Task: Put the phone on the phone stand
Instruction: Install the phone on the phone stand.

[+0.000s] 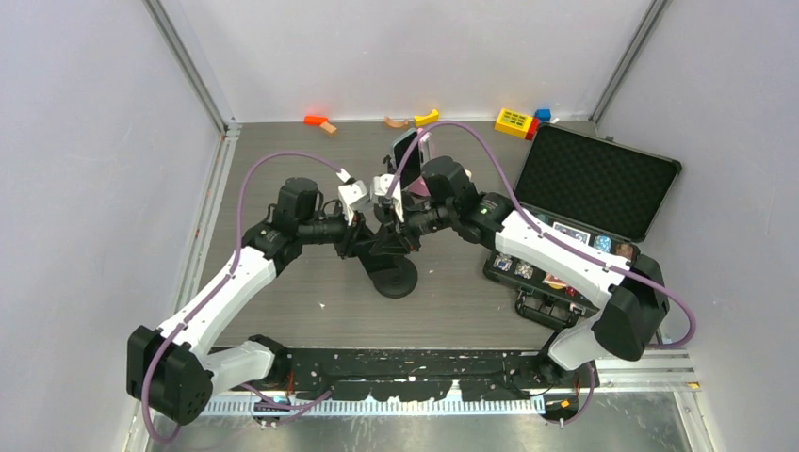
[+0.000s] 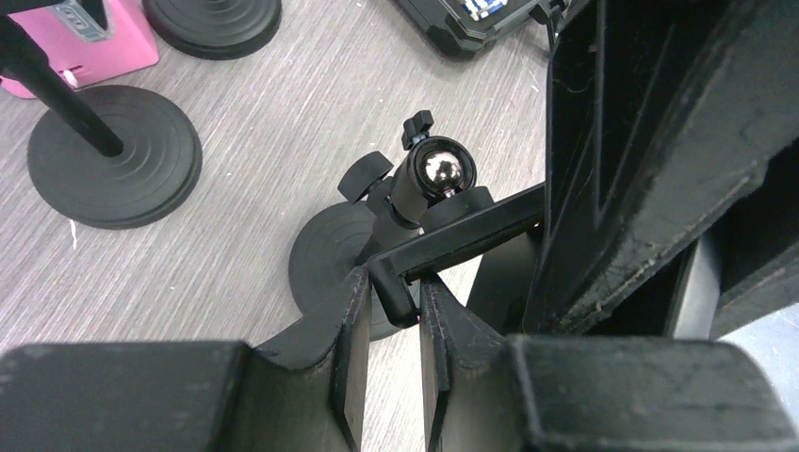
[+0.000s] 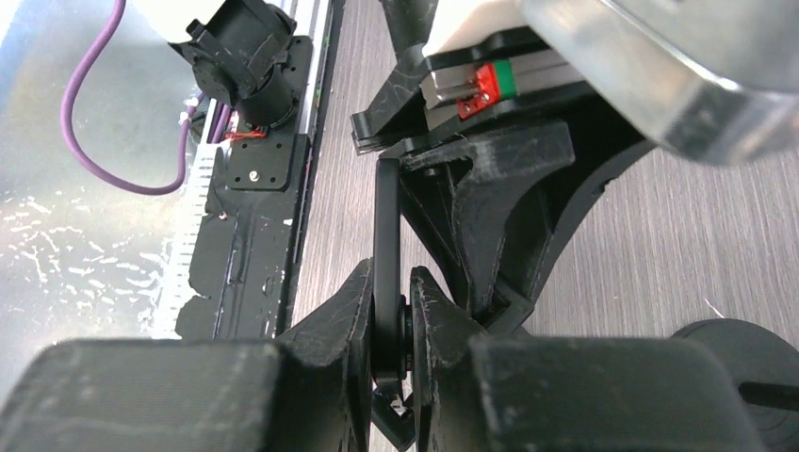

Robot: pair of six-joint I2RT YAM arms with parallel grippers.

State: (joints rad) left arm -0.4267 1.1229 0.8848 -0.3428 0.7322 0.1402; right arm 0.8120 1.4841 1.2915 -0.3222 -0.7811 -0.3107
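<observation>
The black phone stand has a round base [image 1: 396, 278] at mid-table, also in the left wrist view [image 2: 325, 259], and a shiny ball joint [image 2: 438, 169]. My left gripper [image 1: 370, 231] [image 2: 391, 287] is shut on a corner of the stand's black holder plate [image 2: 471, 231]. My right gripper [image 1: 400, 221] [image 3: 388, 282] is shut on the thin edge of that plate [image 3: 384, 217] from the other side. A dark phone [image 1: 405, 149] stands tilted just behind both grippers, in neither. What holds it up is hidden.
An open black case [image 1: 594, 179] with small items lies at the right. Small toys [image 1: 318, 121] and a yellow block [image 1: 515, 122] lie along the back wall. Two other round stand bases [image 2: 113, 169] [image 2: 212, 24] and a pink box [image 2: 94, 42] sit close by.
</observation>
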